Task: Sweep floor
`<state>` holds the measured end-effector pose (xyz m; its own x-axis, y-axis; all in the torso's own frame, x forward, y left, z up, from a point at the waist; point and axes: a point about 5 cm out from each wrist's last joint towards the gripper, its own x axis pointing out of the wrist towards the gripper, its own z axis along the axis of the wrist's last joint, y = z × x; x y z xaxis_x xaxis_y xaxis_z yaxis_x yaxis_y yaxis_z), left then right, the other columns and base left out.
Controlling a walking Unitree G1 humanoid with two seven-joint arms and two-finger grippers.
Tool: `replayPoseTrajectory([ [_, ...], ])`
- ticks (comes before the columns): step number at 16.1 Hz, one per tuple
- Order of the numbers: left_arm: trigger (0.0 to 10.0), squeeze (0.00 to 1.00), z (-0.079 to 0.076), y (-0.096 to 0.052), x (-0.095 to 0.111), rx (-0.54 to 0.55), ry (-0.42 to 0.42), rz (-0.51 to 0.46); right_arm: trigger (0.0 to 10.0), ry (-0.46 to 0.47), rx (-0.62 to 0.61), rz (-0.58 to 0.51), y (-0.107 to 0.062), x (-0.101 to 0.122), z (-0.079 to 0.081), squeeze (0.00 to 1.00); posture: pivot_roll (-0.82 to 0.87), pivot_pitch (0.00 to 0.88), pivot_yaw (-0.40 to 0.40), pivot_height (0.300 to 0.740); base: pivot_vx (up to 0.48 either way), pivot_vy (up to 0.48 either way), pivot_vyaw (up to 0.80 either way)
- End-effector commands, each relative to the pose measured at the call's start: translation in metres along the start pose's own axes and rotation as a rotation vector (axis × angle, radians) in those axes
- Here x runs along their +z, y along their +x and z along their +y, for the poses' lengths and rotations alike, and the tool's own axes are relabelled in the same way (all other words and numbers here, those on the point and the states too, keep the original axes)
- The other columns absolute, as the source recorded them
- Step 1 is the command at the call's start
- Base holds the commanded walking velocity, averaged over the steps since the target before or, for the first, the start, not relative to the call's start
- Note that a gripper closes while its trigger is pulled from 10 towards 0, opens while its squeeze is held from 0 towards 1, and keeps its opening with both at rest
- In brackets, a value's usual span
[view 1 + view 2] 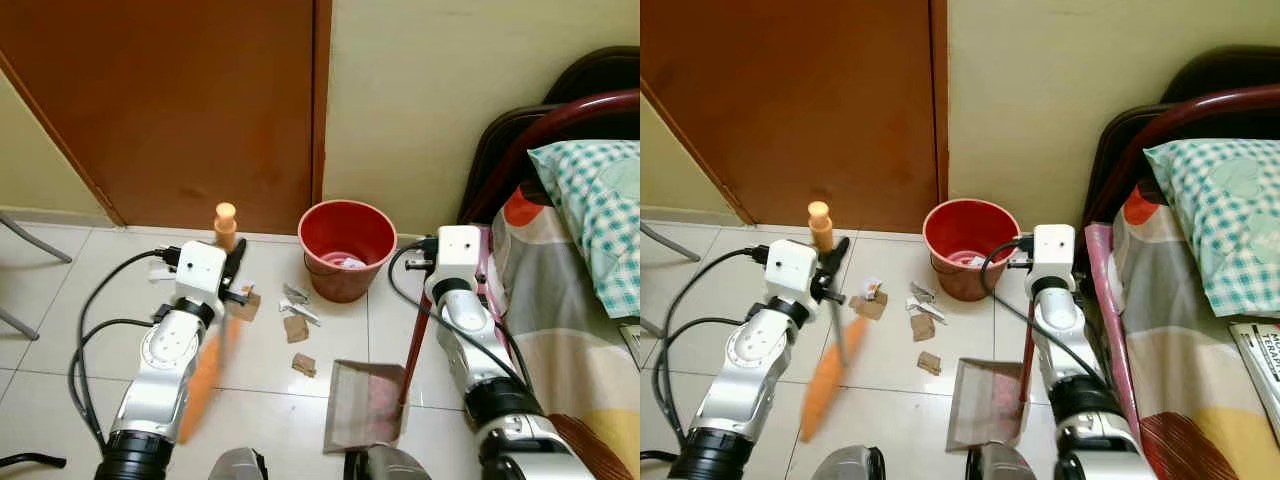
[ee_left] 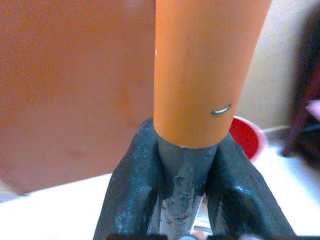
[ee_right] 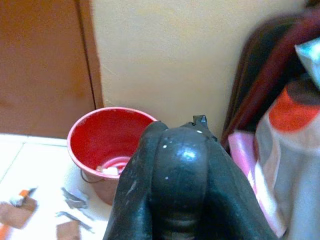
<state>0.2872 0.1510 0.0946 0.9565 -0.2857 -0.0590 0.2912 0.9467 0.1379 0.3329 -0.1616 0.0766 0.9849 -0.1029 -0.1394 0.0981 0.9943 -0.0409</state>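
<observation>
A brown wooden door (image 1: 180, 110) fills the upper left, shut against a pale yellow wall (image 1: 430, 90); the floor is of white tiles (image 1: 60, 300) with thin dark joints; at the far left, two grey metal legs (image 1: 30, 240) of some piece of furniture slant across the tiles; on the right stands a bed with a dark red curved frame (image 1: 560, 110); a green-and-white checked pillow (image 1: 600, 200) lies at its head, on a sheet (image 1: 570, 300) patterned in grey, orange and yellow; a printed paper (image 1: 1255, 350) rests near the bed's right edge.
</observation>
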Motion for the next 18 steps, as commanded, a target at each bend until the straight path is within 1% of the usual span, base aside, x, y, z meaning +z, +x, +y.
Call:
replayPoseTrajectory([
  [1, 9.7, 0.0, -0.018, 0.002, 0.004, -0.091, -0.073, -0.013, 10.0, 0.029, -0.01, 0.015, 0.003, 0.002, 0.002, 0.0, 0.01, 0.123, -0.004, 0.74, 0.0, 0.0, 0.0],
  [2, 10.0, 0.0, -0.031, 0.003, 0.006, -0.161, -0.075, -0.016, 10.0, -0.011, -0.005, -0.003, 0.005, 0.006, 0.009, 0.0, 0.01, 0.123, -0.004, 0.74, 0.0, 0.0, 0.0],
  [4, 10.0, 0.0, -0.041, 0.003, 0.008, -0.224, -0.094, -0.013, 10.0, -0.039, -0.008, -0.012, 0.006, 0.008, 0.018, 0.0, 0.01, 0.122, -0.001, 0.74, 0.0, 0.0, 0.0],
  [6, 10.0, 0.0, -0.049, 0.001, 0.011, -0.28, -0.13, -0.006, 10.0, -0.047, 0.007, -0.023, 0.006, 0.009, 0.031, 0.0, 0.01, 0.124, 0.001, 0.74, 0.0, 0.0, 0.0],
  [8, 10.0, 0.0, -0.053, 0.0, 0.019, -0.318, -0.207, -0.018, 10.0, -0.042, 0.036, -0.036, 0.005, 0.009, 0.041, 0.0, 0.02, 0.127, 0.0, 0.74, 0.0, 0.0, 0.0],
  [9, 10.0, 0.0, -0.056, 0.0, 0.028, -0.347, -0.264, -0.036, 10.0, -0.049, 0.057, -0.045, 0.005, 0.009, 0.044, 0.0, 0.02, 0.129, -0.001, 0.74, 0.0, 0.0, 0.0],
  [11, 10.0, 0.0, -0.054, 0.0, 0.04, -0.35, -0.347, -0.067, 10.0, -0.039, 0.061, -0.05, 0.004, 0.009, 0.042, 0.0, 0.02, 0.129, -0.001, 0.74, 0.0, 0.0, 0.0],
  [13, 10.0, 0.0, -0.051, -0.001, 0.044, -0.337, -0.393, -0.068, 10.0, -0.04, 0.063, -0.06, 0.005, 0.01, 0.041, 0.0, 0.03, 0.138, -0.001, 0.74, 0.0, 0.0, 0.0],
  [17, 10.0, 0.0, -0.036, -0.005, 0.046, -0.297, -0.381, -0.045, 10.0, -0.079, 0.088, -0.1, 0.004, 0.015, 0.035, 0.0, 0.02, 0.157, -0.001, 0.74, 0.0, 0.0, 0.0],
  [18, 10.0, 0.0, -0.029, -0.005, 0.05, -0.27, -0.372, -0.056, 10.0, -0.095, 0.089, -0.102, 0.003, 0.015, 0.03, 0.0, 0.02, 0.172, -0.003, 0.74, 0.0, 0.0, 0.0],
])
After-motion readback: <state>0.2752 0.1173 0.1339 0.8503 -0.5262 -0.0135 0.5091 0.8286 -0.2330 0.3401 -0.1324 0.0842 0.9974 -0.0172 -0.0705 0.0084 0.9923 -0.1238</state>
